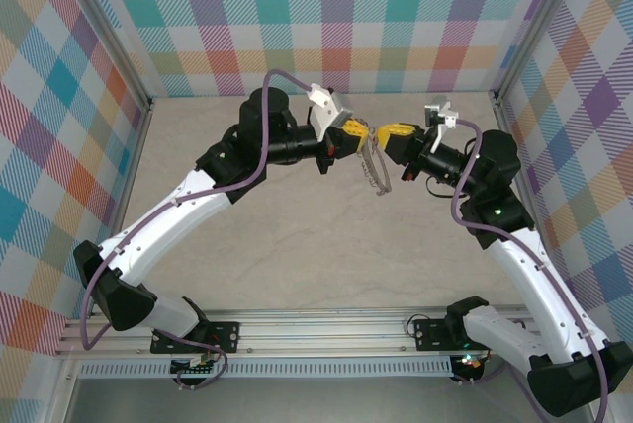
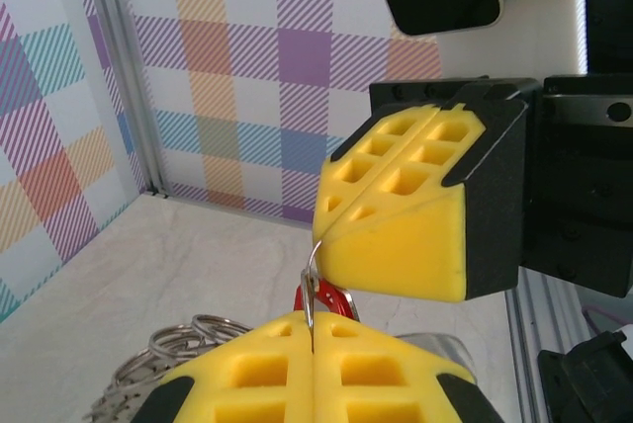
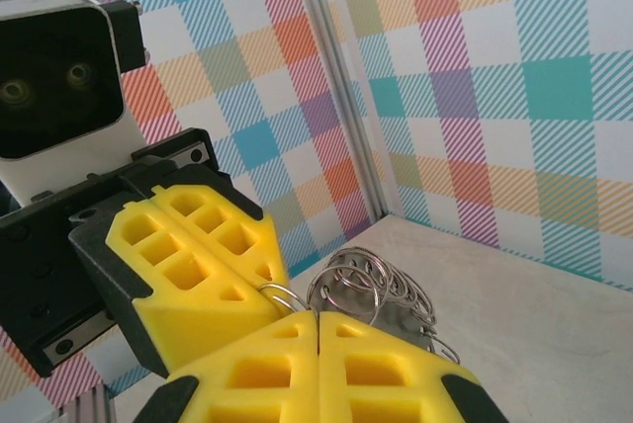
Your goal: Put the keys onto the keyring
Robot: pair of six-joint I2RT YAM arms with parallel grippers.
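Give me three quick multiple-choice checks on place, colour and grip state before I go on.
1. The ring is
A. flat on the table by the left base
B. against the back wall
C. in the air where the left gripper and right gripper meet

2. The tag is
A. red
B. blue
C. green

3. The grippers are
A. both wide open
B. both shut
C. left open, right shut

Key: 1 C, the ring hangs at the tips, which meet above the table's middle. 2 A, red shows just behind the left fingertips. 3 B, each wrist view shows its yellow pads pressed together.
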